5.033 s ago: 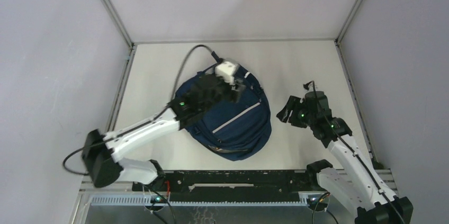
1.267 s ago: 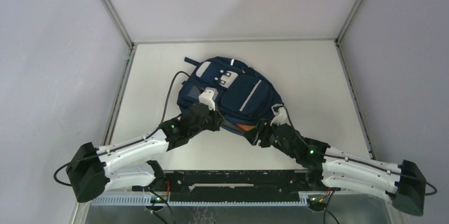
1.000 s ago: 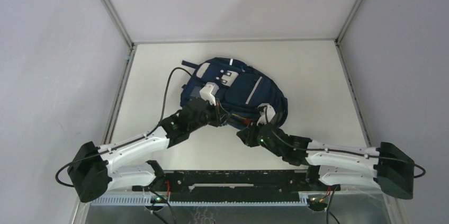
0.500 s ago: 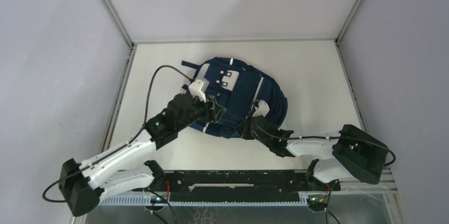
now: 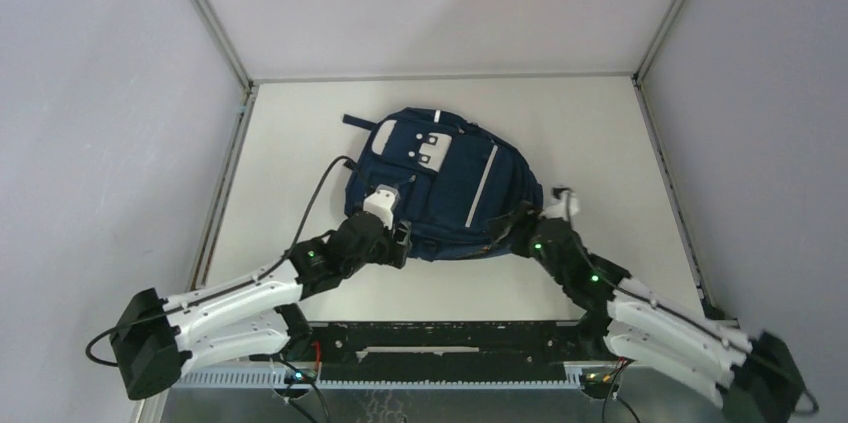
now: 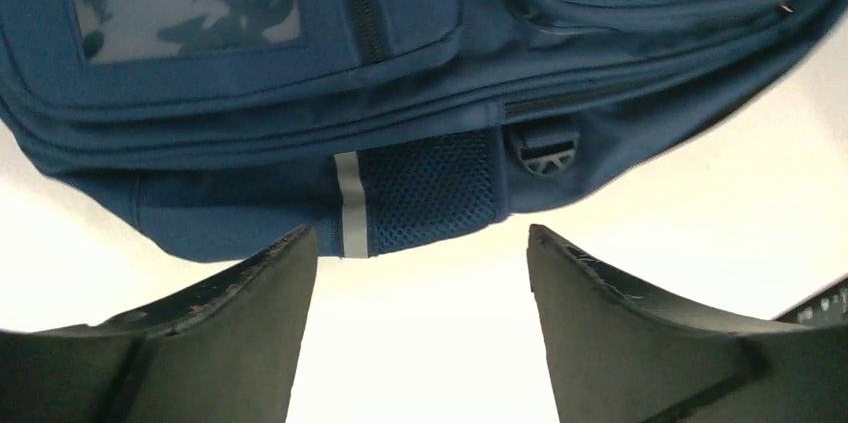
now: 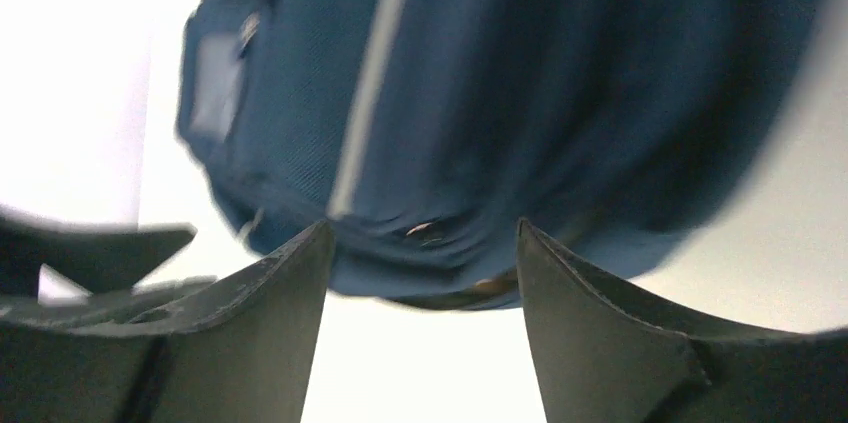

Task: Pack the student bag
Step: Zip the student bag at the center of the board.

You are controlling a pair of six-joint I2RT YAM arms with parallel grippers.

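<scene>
Now both arms reach low across the table from their bases, white forearms angled inward toward the backpack (image 5: 450, 183). The left gripper (image 5: 398, 241) sits at the backpack's near left corner, jaws spread wide and holding nothing, a mesh side pocket (image 6: 430, 193) and a strap buckle (image 6: 543, 146) just past its tips. The right gripper (image 5: 516, 232) sits at the backpack's near right edge, also wide open and empty; the blue fabric shows blurred in the gap, and contact cannot be told. The backpack lies flat, front up, its white patch (image 5: 425, 148) at the end far from the arms. Under the backpack is a pale table (image 5: 600, 133), with grey walls (image 5: 440, 3) around it.
</scene>
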